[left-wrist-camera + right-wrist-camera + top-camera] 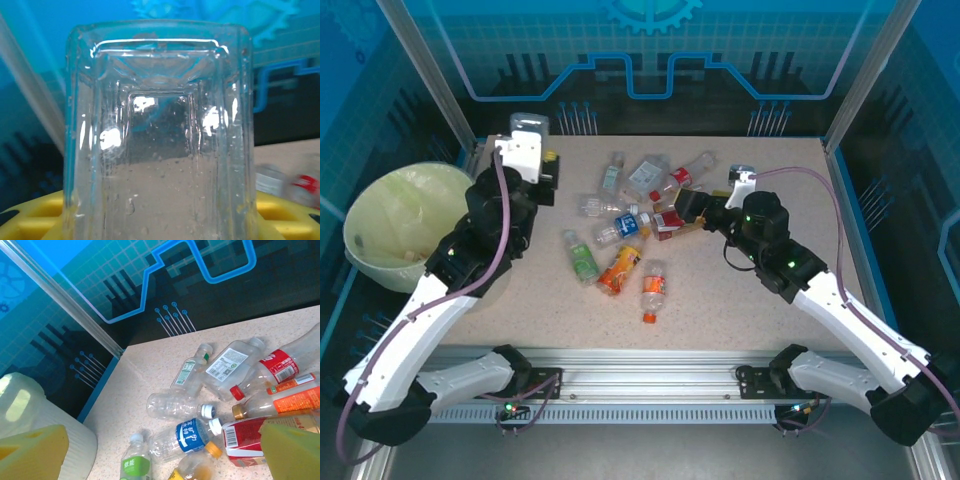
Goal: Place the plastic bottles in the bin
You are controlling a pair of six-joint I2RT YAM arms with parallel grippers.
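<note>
Left fingers (30, 220) pinch a clear bottle (160, 130) near the bin (370, 268); right fingers (292, 452) spread beside crowded plastic bottles (226, 361).

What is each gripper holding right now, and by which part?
Left gripper grips a clear bottle around its body, base outward. Right gripper holds nothing.

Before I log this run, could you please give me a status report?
Left fingers shut on clear bottle, not yet over bin. Right fingers open over bottle pile. Path to bin looks open.
</note>
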